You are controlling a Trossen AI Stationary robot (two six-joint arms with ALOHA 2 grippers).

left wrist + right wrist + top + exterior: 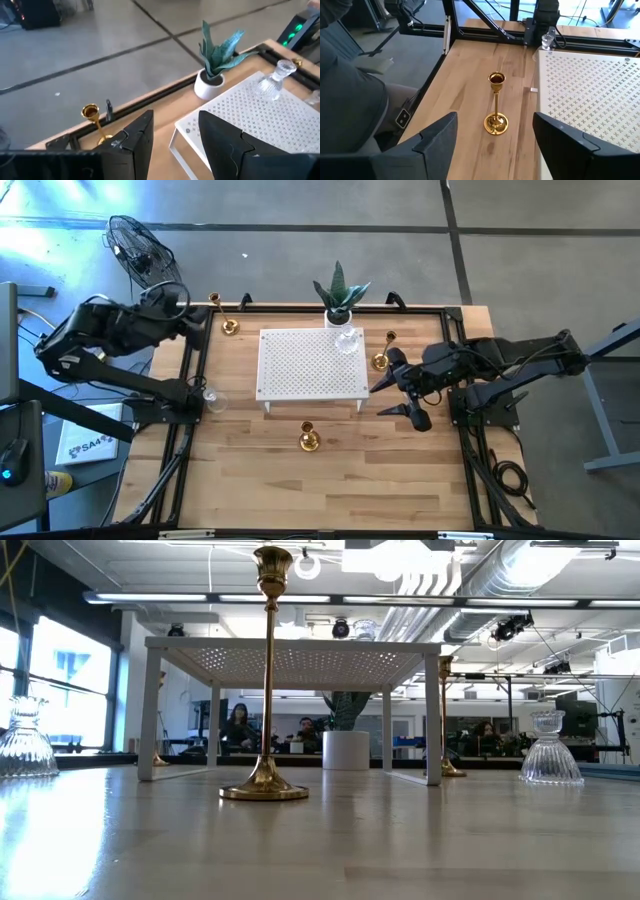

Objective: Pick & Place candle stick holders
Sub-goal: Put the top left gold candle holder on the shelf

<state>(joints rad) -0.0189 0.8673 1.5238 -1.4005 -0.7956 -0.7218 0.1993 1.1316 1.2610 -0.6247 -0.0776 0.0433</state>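
The slim gold candle stick holder with a flared round base [309, 439] stands upright on the wooden table [250, 480], at six o'clock from the white perforated stand [310, 365]. Its long axis is vertical. The right gripper [400, 392] is the nearer one: the holder lies at about eight o'clock from it, apart and ungrasped. The right wrist view shows that gripper's fingers [432, 137] spread wide, empty. The left gripper [190, 315] is moving at the stand's ten o'clock, fingers likewise parted, near another gold holder [228, 323].
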